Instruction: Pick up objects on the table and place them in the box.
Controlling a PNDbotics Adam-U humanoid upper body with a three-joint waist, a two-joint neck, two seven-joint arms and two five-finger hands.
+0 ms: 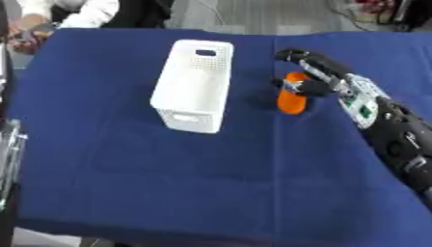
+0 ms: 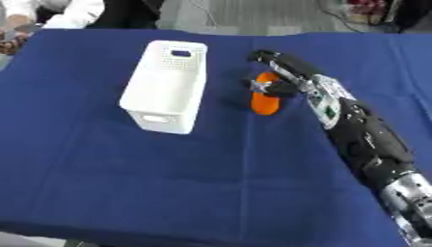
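Note:
A white perforated box [image 1: 195,84] stands on the blue tablecloth, left of centre. Just to its right is an orange oblong object [image 1: 292,99], standing roughly upright, its lower end near or on the cloth. My right hand [image 1: 314,72] comes in from the right on a black arm and curls round the object's upper part, fingers arching over the top and thumb against its side. My left hand shows only in part, at the left edge of the left eye's view.
The blue table [image 1: 168,173] spreads wide in front of the box. The metal at the left edge is part of my left arm and hand. A person in white sleeves [image 1: 76,12] sits at the far left corner.

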